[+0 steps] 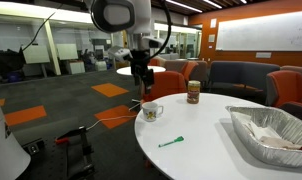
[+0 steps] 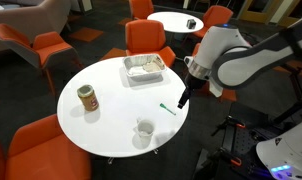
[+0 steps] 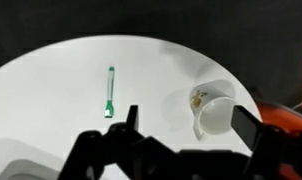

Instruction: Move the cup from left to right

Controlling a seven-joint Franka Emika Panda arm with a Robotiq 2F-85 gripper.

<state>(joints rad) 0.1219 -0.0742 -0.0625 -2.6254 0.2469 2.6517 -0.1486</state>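
The cup is a small white mug with a handle, standing upright near the edge of the round white table. It also shows in an exterior view and in the wrist view, with a yellowish mark on its side. My gripper hangs above the cup, apart from it, with nothing between its fingers. In the wrist view the gripper is open, its fingers spread to either side of the cup below. It also shows in an exterior view.
A green pen lies on the table, seen too in the wrist view. A brown jar with a light lid stands further back. A foil tray sits at one side. Orange chairs ring the table.
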